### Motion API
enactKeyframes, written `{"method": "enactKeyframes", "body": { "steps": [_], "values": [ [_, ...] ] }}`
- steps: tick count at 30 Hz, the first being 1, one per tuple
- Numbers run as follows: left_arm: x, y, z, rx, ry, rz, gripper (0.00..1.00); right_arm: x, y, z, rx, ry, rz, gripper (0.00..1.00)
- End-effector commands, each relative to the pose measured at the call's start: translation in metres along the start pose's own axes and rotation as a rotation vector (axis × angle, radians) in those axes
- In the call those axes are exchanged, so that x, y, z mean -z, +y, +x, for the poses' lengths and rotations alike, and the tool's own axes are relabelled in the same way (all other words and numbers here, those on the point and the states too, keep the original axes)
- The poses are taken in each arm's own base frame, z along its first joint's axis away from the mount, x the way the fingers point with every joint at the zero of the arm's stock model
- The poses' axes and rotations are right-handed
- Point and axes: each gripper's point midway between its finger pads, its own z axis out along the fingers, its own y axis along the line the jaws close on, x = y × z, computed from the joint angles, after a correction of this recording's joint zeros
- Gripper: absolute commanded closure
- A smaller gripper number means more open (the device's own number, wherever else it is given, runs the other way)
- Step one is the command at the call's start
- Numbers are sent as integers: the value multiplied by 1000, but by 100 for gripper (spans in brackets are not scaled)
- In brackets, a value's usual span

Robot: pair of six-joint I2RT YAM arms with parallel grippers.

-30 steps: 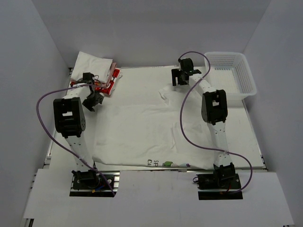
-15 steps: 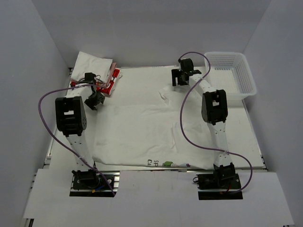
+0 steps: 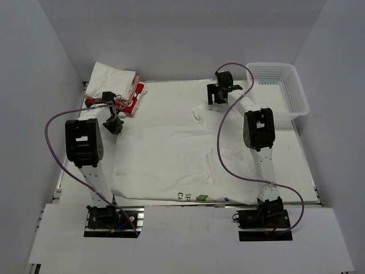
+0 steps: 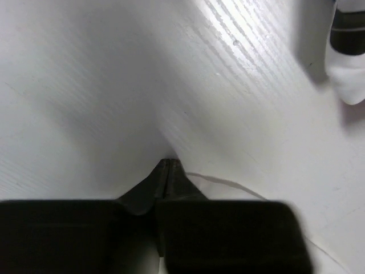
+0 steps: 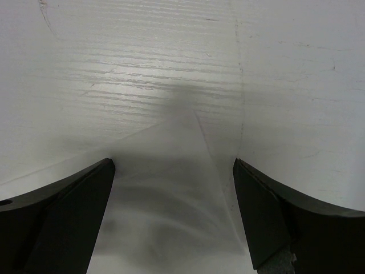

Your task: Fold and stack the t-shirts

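Overhead: white-walled table (image 3: 296, 165), mesh basket (image 3: 299, 94) far right.
1 white t-shirt (image 3: 171, 154) lies spread; left gripper (image 4: 168, 170) pinches its left edge, right gripper (image 5: 171, 171) gapes above its far edge; folded t-shirts (image 3: 117, 80) far left.

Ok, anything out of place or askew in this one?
Only minor things. At far left, the red patterned t-shirt sticks out crooked beside the folded white t-shirt. The spread white t-shirt has a small bunched flap toward its far side. No damage shows.
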Motion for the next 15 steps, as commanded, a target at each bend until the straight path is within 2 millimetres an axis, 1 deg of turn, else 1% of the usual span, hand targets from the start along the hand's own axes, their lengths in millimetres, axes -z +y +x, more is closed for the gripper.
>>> {"method": "enactKeyframes", "body": {
  "steps": [1, 2, 3, 5, 8, 9, 10, 11, 12, 14, 15],
  "values": [
    [-11, -8, 17, -40, 79, 26, 100, 13, -7, 12, 41, 55, 35, 10],
    [-13, -10, 18, -57, 86, 32, 100, 12, -5, 14, 48, 57, 35, 10],
    [-14, -14, 14, -53, 70, 48, 100, 13, -7, 13, 50, 57, 41, 10],
    [-8, -19, 5, -71, 38, 77, 100, 12, -6, 12, 68, 49, 50, 10],
    [6, -28, -10, -79, -30, 136, 100, 11, -2, 2, 73, 19, 49, 10],
    [11, -34, -15, -73, -53, 170, 100, 10, -1, 0, 64, 12, 43, 10],
    [23, -39, -24, -79, -89, 199, 100, 8, -1, -8, 42, -18, 44, 10],
    [29, -42, -29, -85, -111, 216, 100, 9, -1, -12, 26, -32, 39, 10],
    [33, -44, -30, -83, -116, 236, 100, 9, 3, -16, -3, -45, 14, 10],
    [44, -50, -38, -84, -154, 279, 100, 10, 6, -21, -27, -58, 3, 10],
    [52, -52, -39, -82, -165, 304, 100, 9, 6, -17, -56, -45, 5, 10]
  ]
}}
